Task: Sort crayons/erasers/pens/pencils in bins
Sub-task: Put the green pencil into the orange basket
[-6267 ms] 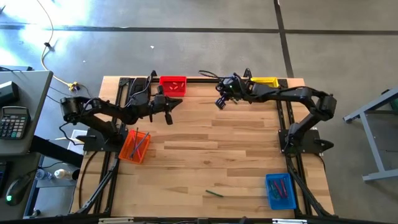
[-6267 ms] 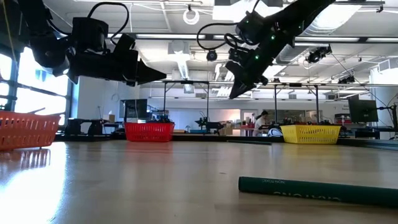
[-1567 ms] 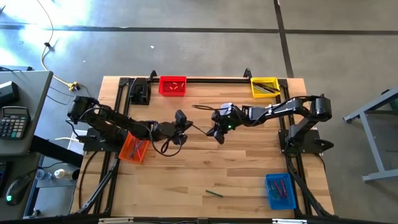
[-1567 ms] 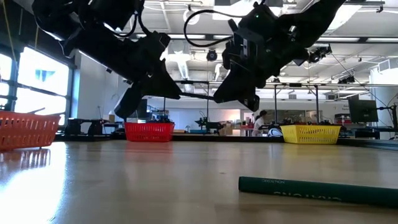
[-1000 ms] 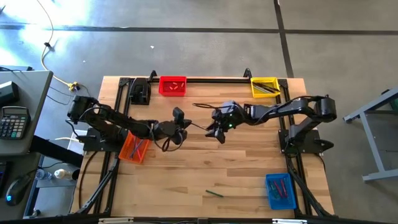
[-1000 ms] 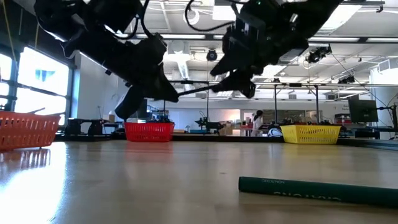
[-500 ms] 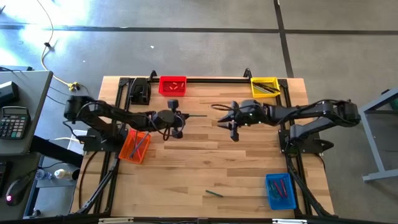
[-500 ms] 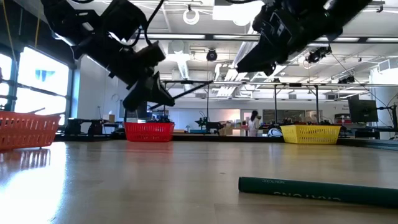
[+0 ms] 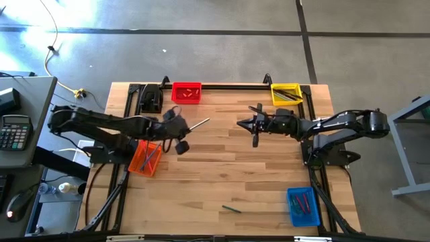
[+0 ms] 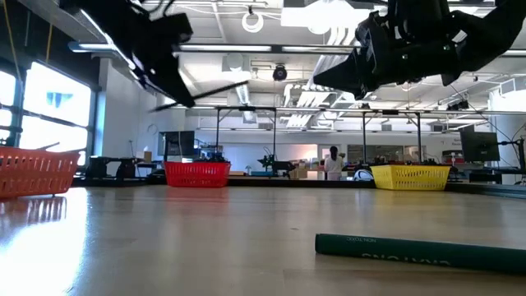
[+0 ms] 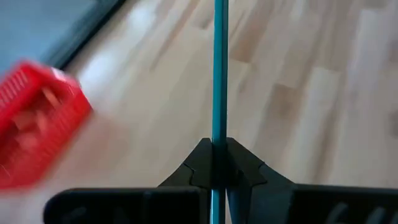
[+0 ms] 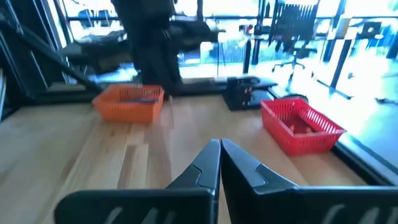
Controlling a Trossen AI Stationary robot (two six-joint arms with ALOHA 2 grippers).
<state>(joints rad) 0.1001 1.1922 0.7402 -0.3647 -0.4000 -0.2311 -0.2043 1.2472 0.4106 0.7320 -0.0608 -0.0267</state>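
Both arms had drawn apart since a second earlier, when their grippers met at mid-table. The left gripper (image 9: 180, 128) was clamped on a thin teal pencil (image 9: 199, 124) whose free end pointed toward the table's middle; in the left wrist view the pencil (image 11: 219, 68) ran straight out from between the closed fingers. The right gripper (image 9: 243, 124) hovered empty on its own side, its fingers pressed together. This looked like the carrying step after a handover. Next, the left arm probably needed to swing back over the orange bin (image 9: 146, 158), tilt the pencil down, then release. A green stick (image 9: 232, 209) lay unsorted near the front edge.
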